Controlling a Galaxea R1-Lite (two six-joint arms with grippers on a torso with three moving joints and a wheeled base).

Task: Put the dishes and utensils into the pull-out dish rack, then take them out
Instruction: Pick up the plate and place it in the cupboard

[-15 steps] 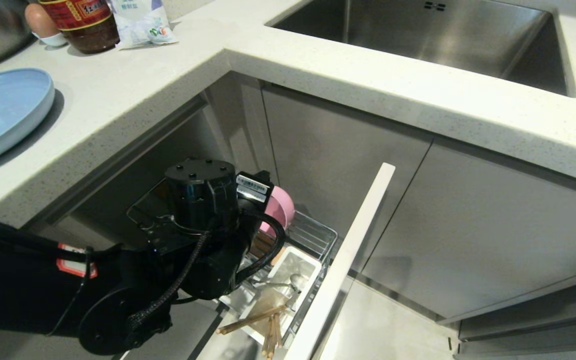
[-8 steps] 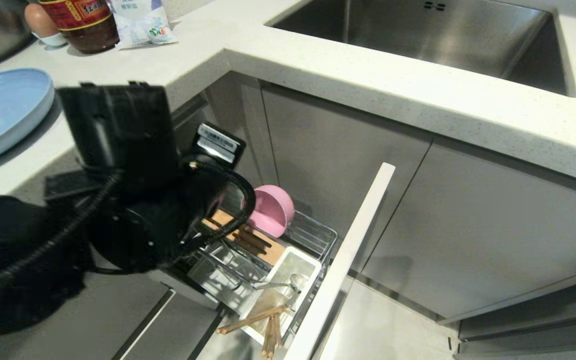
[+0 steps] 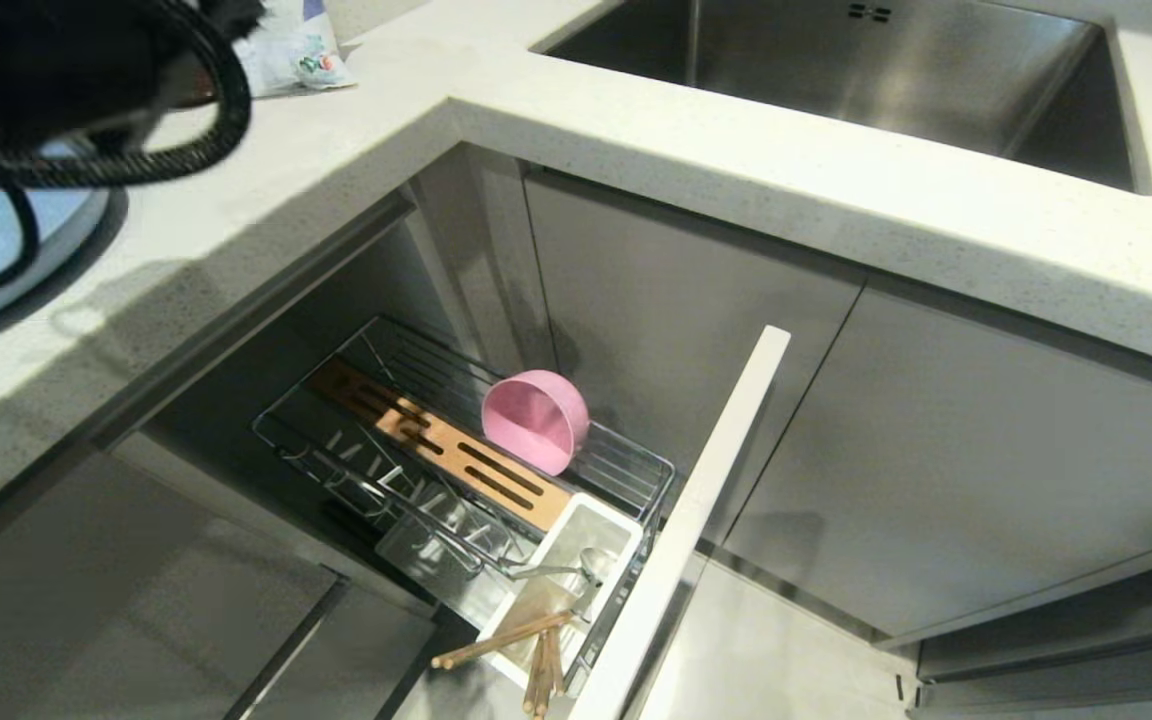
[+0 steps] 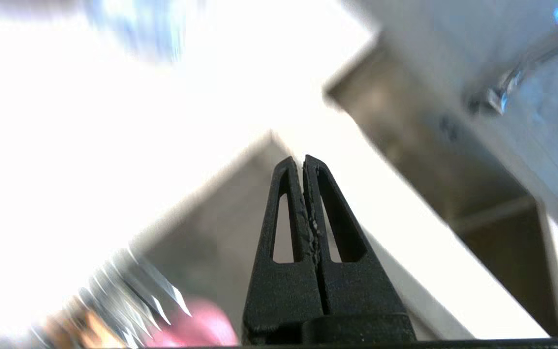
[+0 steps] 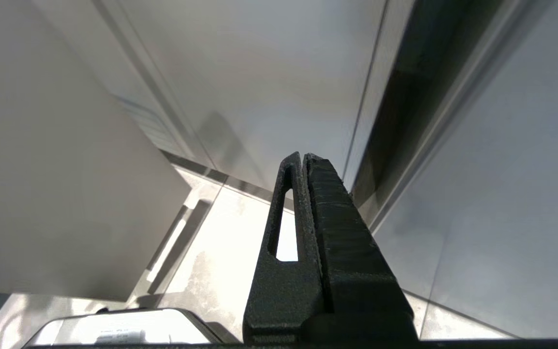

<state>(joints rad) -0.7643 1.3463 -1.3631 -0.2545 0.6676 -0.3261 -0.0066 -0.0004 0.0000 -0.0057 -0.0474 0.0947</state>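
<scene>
Head view: pink bowl [image 3: 534,420] sits at the pull-out dish rack's [image 3: 636,462] back edge; left gripper [image 4: 303,165] clenched, empty, up over the counter [image 3: 356,140].

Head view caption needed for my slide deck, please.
Pink bowl and chopsticks sit in the pull-out dish rack; blue plate waits on the counter.

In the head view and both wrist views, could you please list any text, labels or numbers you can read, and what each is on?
No text can be read.
White packet on the countertop: coloured printed marks, too small to read.
Pink bowl, dish rack and sink: no lettering visible.
Both wrist views: no lettering visible.
</scene>
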